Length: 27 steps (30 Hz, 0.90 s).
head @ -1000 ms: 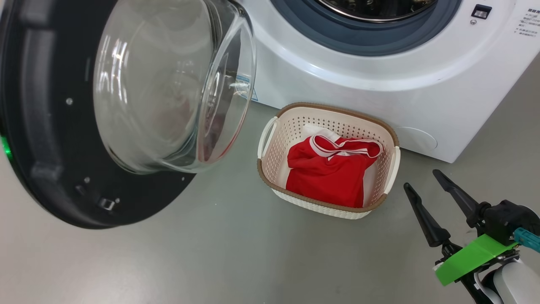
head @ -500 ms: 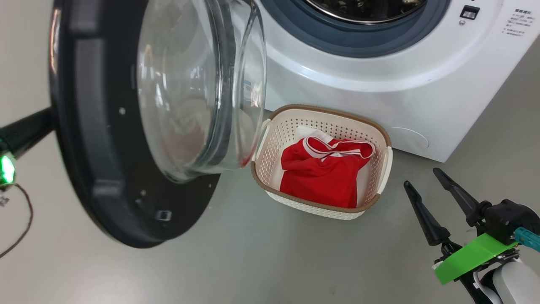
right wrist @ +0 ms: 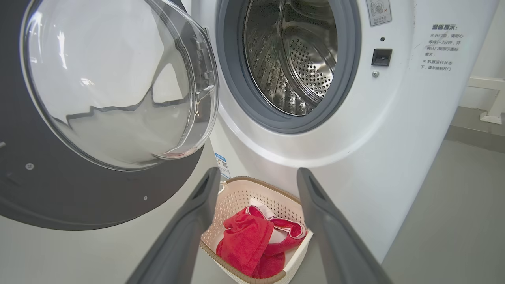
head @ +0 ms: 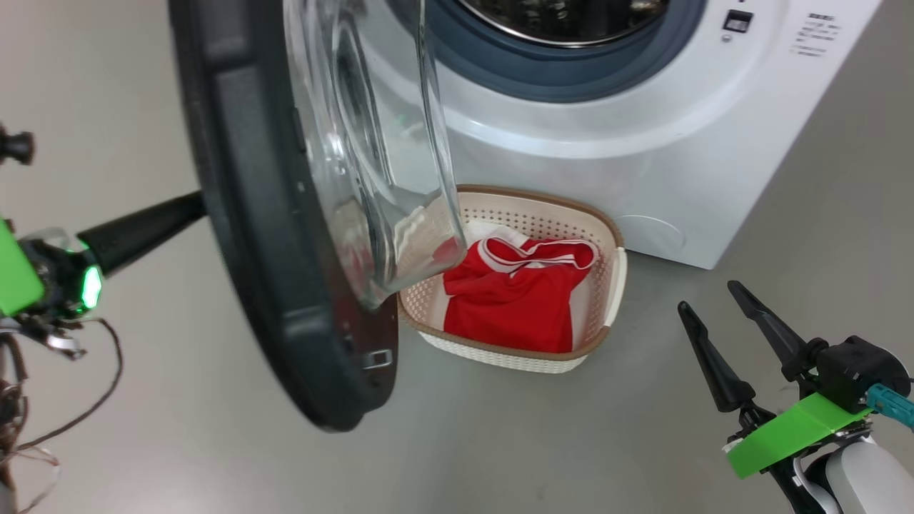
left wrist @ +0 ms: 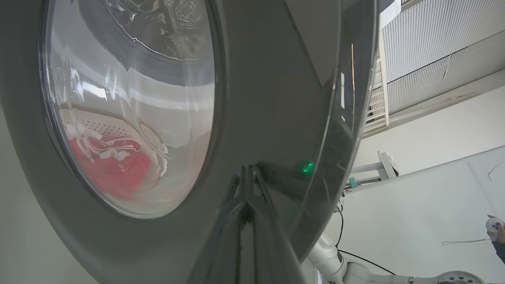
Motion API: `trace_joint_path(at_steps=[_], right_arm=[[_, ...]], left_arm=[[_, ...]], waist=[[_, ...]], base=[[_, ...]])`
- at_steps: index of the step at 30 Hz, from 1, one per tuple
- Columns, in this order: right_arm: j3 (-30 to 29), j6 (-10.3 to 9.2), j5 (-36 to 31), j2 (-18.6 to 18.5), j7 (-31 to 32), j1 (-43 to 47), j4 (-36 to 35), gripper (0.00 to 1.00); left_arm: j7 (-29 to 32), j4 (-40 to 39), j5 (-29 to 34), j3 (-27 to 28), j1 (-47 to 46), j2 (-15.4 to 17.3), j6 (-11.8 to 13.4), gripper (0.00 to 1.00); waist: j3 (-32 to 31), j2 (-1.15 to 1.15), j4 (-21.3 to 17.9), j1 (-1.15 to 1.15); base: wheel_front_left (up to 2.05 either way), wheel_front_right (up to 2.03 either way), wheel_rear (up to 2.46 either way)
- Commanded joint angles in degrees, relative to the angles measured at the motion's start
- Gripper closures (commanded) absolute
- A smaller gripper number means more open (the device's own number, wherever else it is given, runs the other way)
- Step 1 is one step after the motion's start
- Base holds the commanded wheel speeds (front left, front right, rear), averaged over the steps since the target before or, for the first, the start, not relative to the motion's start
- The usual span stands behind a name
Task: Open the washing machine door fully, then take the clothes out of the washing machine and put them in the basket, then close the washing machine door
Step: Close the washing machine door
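Roughly half open, the washing machine door (head: 285,214) stands edge-on to the head camera, its clear glass bowl facing the white washing machine (head: 607,178). The left gripper (head: 193,205) has its two dark fingers pinched together with nothing between them, and their tips appear to touch the door's glossy outer face. That placement looks meant for pushing the door closed, not for grasping it. In the right wrist view the steel drum (right wrist: 300,59) looks empty. The clothes (head: 514,300), bright red with white trim, lie bunched inside the basket (head: 514,360), which sits on the grey floor (head: 535,442) just in front of the washer, below the opening. So closing the door seems to be the only step left.

The right gripper (head: 707,296) hovers low and well apart from the basket, fingers spread wide and holding nothing, apparently parked clear of the door's swing. From the head camera the glass bowl overlaps the basket's far left corner. Whether the door clears the basket cannot be told.
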Motion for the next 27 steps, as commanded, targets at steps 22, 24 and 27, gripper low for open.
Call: trace_joint_path(at_steps=[22, 24, 27], right_arm=[[-1.2, 0.09, -2.0, 3.5, -0.3, -0.4, -2.7, 0.0], [-1.4, 0.09, -2.1, 3.9, -0.3, -0.6, -2.9, 0.0], [-1.6, 0.09, -2.3, 4.5, -0.3, -1.0, -3.0, 0.0]], left_arm=[[-2.6, -3.2, 3.9, -1.9, -4.0, -2.7, -0.3, 1.0], [-3.4, -2.7, 4.6, -1.9, -4.9, -3.0, -0.3, 1.0], [-4.6, -1.9, 5.4, -1.8, -6.2, -3.3, -0.3, 1.0]], waist=[[2.1, 0.0, -14.2, 0.0], [2.6, 0.0, -15.5, 0.0], [3.4, 0.0, -17.1, 0.0]], base=[[0.0, 0.0, 0.0], [0.0, 0.0, 0.0], [0.0, 0.0, 0.0]])
